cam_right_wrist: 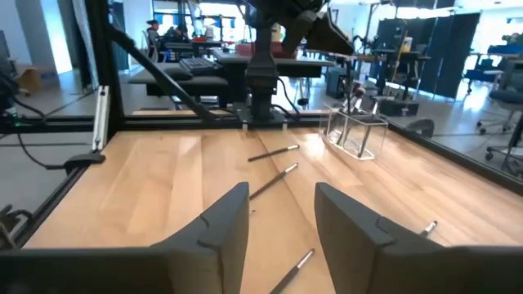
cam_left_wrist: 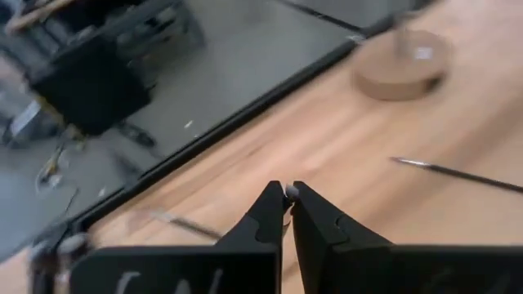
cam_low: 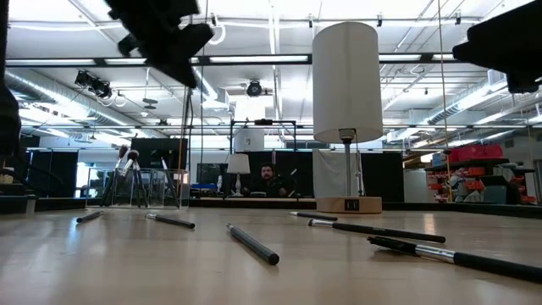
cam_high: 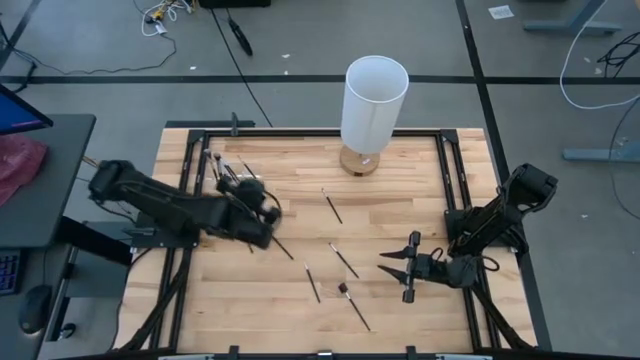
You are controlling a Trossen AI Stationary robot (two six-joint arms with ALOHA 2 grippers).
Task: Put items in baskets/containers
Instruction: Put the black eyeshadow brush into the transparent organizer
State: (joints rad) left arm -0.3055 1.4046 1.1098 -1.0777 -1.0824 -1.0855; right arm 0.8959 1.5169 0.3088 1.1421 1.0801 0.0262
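Partly done: some brushes already stand in the clear container (cam_high: 225, 172) at the table's back left, and you've got about five brushes (cam_high: 344, 260) left lying loose mid-table, between the arms. Your left gripper (cam_high: 262, 222) sits just beside the container, raised off the wood, jaws pressed together with only a small pale bit showing at the tips, can't tell what. Your right gripper (cam_high: 400, 270) is raised near the loose brushes, jaws spread, holding nothing.
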